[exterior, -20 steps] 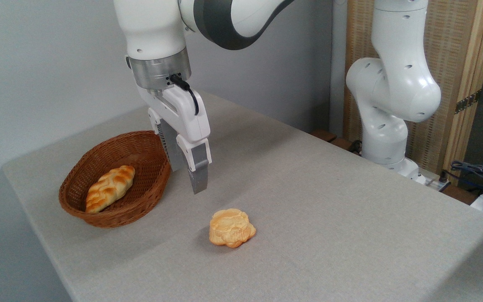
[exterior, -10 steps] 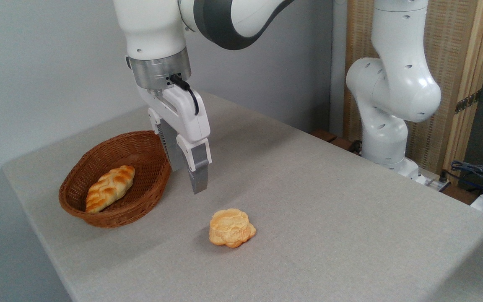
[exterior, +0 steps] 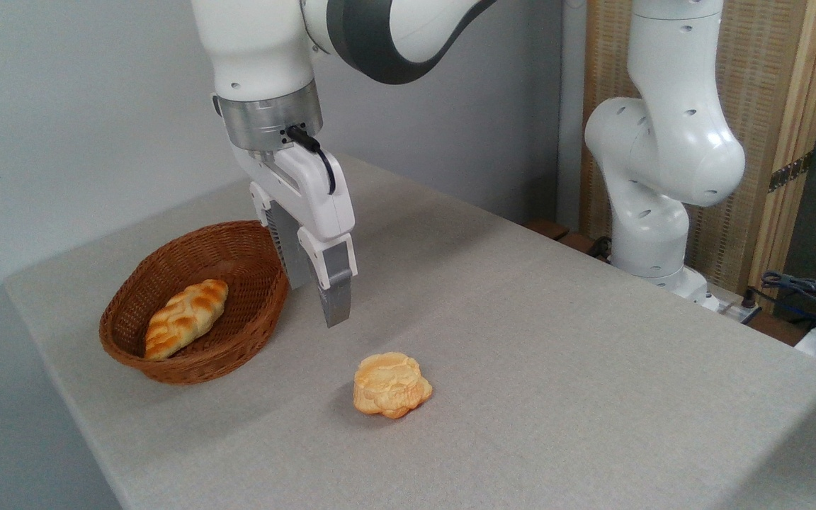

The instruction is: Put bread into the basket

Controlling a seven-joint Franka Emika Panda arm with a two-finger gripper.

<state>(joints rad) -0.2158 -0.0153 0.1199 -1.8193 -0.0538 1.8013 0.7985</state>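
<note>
The bread [exterior: 390, 384], a small lumpy golden-orange bun, lies on the grey table [exterior: 521, 340] near the front centre. The basket [exterior: 195, 301], an oval reddish-brown wicker one, stands to the left. My gripper [exterior: 316, 304] hangs above the table between the two, just right of the basket's rim and up and to the left of the bun. It points down and is open, with nothing between its fingers [exterior: 336, 301].
A longer braided loaf [exterior: 186, 318] lies inside the basket. The arm's white base [exterior: 656, 212] stands at the table's far right edge, before a wooden screen. Cables [exterior: 812, 294] lie off the table at the right. The table's left and front edges are close.
</note>
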